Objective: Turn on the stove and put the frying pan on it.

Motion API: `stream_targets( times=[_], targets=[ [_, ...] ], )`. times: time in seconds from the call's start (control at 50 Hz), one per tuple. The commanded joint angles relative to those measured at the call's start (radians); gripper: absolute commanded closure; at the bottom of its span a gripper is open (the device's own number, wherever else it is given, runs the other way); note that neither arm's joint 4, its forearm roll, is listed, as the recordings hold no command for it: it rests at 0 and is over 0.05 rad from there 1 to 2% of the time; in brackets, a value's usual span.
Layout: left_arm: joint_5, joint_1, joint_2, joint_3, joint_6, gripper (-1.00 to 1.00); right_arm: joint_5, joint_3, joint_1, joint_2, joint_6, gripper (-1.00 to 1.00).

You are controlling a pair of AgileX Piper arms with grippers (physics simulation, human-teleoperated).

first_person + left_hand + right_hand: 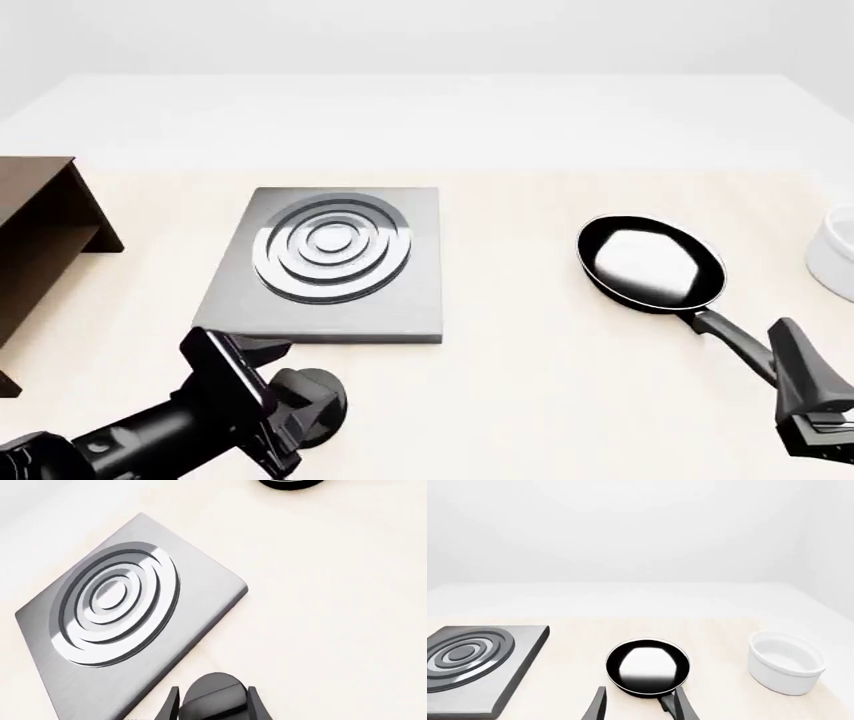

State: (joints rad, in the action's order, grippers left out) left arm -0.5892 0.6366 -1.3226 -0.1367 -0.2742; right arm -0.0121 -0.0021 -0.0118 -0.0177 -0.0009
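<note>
At lower left of the front view, left gripper: fingers straddle the round black knob; in the left wrist view the knob sits between two fingers, one either side, with thin gaps showing, so whether they already pinch it I cannot tell.
Knob to stove: the knob sits just below the stove, off the middle of its near edge, apart from the slab.
At lower right, right gripper: spread, fingers either side of the handle end, not yet pressed on it.
Pan axis: the pan lies up and left of that gripper, its handle running down-right toward it; the right arm is plainly nearer.
Pan to stove: well apart, the stove to the left of the pan.
Containers: pan empty, glossy inside; white bowl at the right edge looks empty; stove rings bare.
</note>
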Motion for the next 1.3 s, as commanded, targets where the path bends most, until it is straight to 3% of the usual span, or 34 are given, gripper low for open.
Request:
stream_targets(
  times=[0.02, 0.18, 0.34, 0.42, 0.46, 0.5, 0.52, 0.58, 0.66, 0.68, 0.74, 0.78, 0.88, 0.92, 0.96, 1.12, 1.3],
  targets=[
    [0.088, -0.039, 0.126, -0.013, 0.003, -1.00, -0.006, 0.000, 0.000, -0.006, -0.002, -1.00],
    [0.345, -0.085, 0.403, -0.087, 0.018, -1.00, 0.012, 0.002, -0.002, 0.013, -0.005, -1.00],
    [0.440, -0.093, 0.503, -0.122, 0.017, -1.00, 0.003, 0.000, -0.003, 0.001, -0.006, -1.00],
    [0.480, -0.169, 0.658, -0.124, 0.040, -1.00, 0.006, 0.000, -0.003, 0.005, -0.005, -1.00],
    [0.517, -0.218, 0.738, -0.137, 0.092, -1.00, 0.010, 0.002, -0.002, 0.011, -0.004, -1.00],
    [0.520, -0.234, 0.767, -0.135, 0.105, -1.00, 0.011, 0.002, -0.003, 0.011, -0.004, -1.00],
    [0.499, -0.274, 0.772, -0.123, 0.064, -1.00, 0.001, 0.001, -0.003, 0.001, -0.005, -1.00],
    [0.469, -0.309, 0.784, -0.119, 0.116, -1.00, 0.012, 0.002, -0.003, 0.012, -0.006, -1.00],
    [0.463, -0.367, 0.842, -0.113, 0.112, -1.00, 0.007, 0.001, -0.004, 0.007, -0.006, -1.00],
    [0.465, -0.374, 0.841, -0.121, 0.165, -1.00, 0.011, 0.002, -0.004, 0.012, -0.007, -1.00],
    [0.481, -0.404, 0.892, -0.117, 0.154, -1.00, -0.003, 0.001, -0.004, -0.003, -0.009, -1.00],
    [0.481, -0.407, 0.905, -0.119, 0.209, -1.00, -0.006, 0.000, -0.004, -0.006, -0.009, -1.00],
    [0.478, -0.465, 0.987, -0.083, 0.214, -1.00, 0.011, 0.002, -0.004, 0.013, -0.009, -1.00],
    [0.482, -0.485, 1.050, -0.056, 0.170, -1.00, -0.008, 0.000, -0.004, -0.008, -0.009, -1.00],
    [0.468, -0.519, 1.037, -0.034, 0.215, -1.00, 0.003, 0.002, -0.004, 0.004, -0.010, -1.00],
    [0.439, -0.548, 1.100, 0.038, 0.227, -1.00, 0.009, 0.002, -0.005, 0.011, -0.009, -1.00],
    [0.286, -0.602, 1.016, 0.127, 0.235, -1.00, 0.007, 0.002, -0.007, 0.008, -0.013, -1.00]
  ],
)
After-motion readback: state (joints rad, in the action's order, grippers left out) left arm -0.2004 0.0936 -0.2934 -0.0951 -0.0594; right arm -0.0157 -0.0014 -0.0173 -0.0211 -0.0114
